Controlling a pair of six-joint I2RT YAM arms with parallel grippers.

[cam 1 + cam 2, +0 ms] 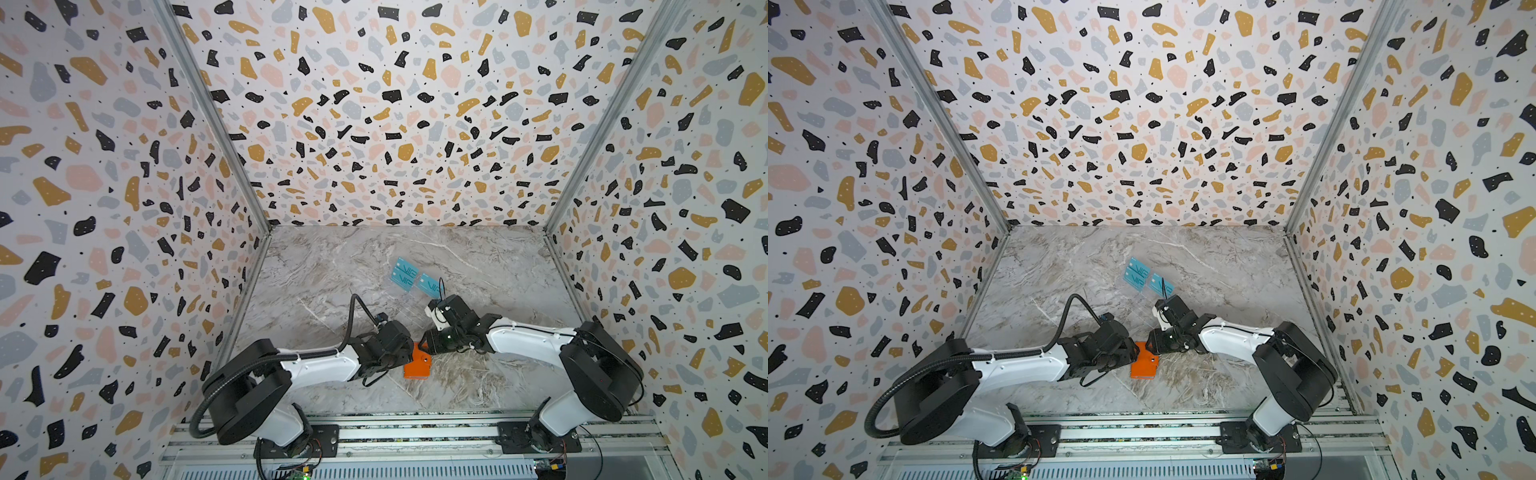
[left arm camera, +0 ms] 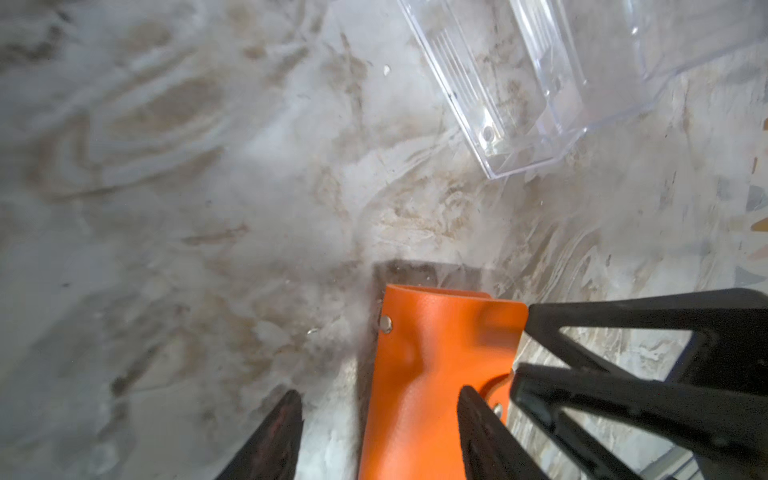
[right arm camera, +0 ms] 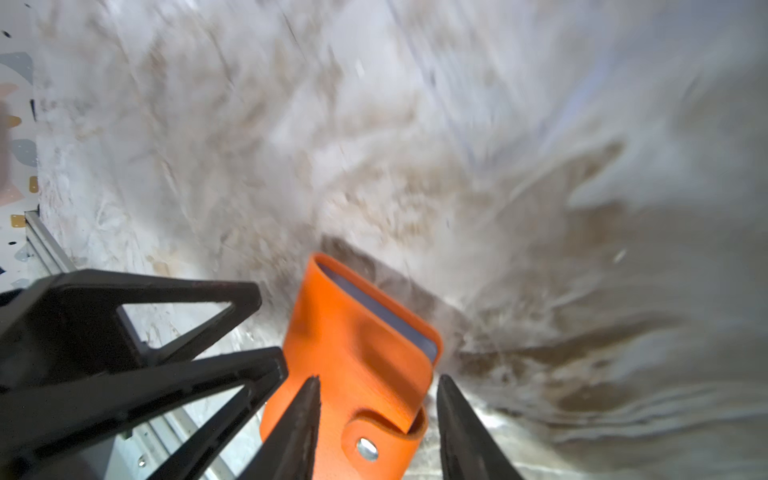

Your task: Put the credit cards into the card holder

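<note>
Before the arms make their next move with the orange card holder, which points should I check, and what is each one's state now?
1. The card holder is unbuttoned: not ok; its snap tab looks fastened.
2. The left gripper is open: ok; jaws apart, holder between them.
3. The right gripper is open: ok; jaws apart astride the holder.
4. The credit cards are within sight: ok; three teal ones stand in the clear stand.
5. The holder lies flat on the table: cannot tell; wrist views are blurred.

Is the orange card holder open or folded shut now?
Folded shut: the card holder has its covers together, only sleeve edges showing between them. Whether its snap is fastened, I cannot tell.
</note>
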